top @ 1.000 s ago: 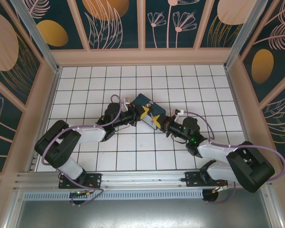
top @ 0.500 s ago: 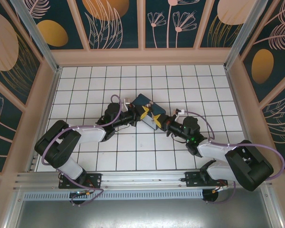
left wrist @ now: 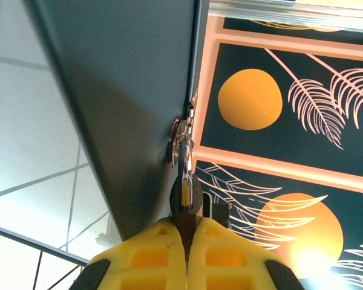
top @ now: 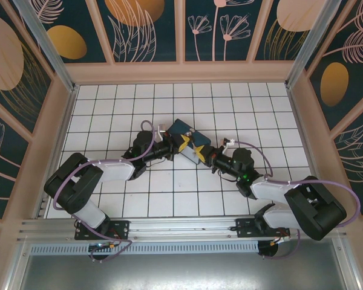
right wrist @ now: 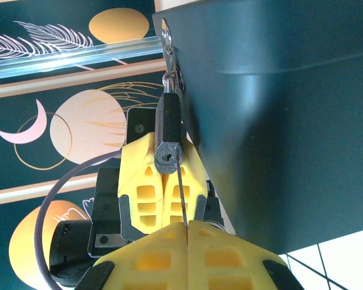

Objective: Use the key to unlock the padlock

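In the left wrist view my left gripper (left wrist: pixel 186 226) is shut on the dark body of the padlock (left wrist: pixel 186 196). The padlock's thin silvery shackle (left wrist: pixel 185 158) runs up into the hasp on the box's edge. In the right wrist view my right gripper (right wrist: pixel 186 225) is shut on the key (right wrist: pixel 181 193), a thin blade seen edge-on. The key's tip rests at the padlock's bottom face (right wrist: pixel 168 156), just right of the keyhole. Behind the padlock are the left gripper's yellow fingers (right wrist: pixel 146 181). From above, the left gripper (top: pixel 183 144) and right gripper (top: pixel 199 152) meet over the middle of the box.
The blue box (top: pixel 183 128) lies mid-floor on the white tiles, and its dark side (right wrist: pixel 278 121) stands close beside both grippers. Patterned walls (top: pixel 181 30) enclose the tiled floor (top: pixel 109 103). The arms' bases sit on the rail at the near edge.
The right gripper has crept a little up and left toward the padlock with the key in it. The left arm and the box have stayed put.
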`<state>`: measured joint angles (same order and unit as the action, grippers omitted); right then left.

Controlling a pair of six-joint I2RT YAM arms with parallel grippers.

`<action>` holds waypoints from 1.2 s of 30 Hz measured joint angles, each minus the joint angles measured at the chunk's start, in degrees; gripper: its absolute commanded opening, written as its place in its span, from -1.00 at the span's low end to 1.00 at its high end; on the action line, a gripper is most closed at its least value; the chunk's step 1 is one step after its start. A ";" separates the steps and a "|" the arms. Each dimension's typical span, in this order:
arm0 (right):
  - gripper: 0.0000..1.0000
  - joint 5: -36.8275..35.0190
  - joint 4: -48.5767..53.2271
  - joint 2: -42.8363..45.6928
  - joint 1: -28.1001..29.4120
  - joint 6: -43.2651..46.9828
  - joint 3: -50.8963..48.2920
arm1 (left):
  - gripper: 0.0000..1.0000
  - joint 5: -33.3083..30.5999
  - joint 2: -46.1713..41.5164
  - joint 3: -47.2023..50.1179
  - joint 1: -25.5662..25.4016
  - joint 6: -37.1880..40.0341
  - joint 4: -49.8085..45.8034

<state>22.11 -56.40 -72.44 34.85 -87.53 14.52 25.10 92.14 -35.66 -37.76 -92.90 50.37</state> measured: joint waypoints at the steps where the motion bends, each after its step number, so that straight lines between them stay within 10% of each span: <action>1: -1.00 0.02 0.15 0.11 0.00 0.17 0.00 | -0.96 0.00 0.02 0.00 0.00 0.00 0.00; 36: -1.00 0.39 2.84 1.36 0.02 1.70 1.31 | -0.96 0.02 1.14 0.48 0.00 -0.81 0.94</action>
<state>22.50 -53.56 -71.09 34.87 -85.82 15.84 25.12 93.27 -35.18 -37.76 -93.71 51.31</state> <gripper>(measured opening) 0.050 0.043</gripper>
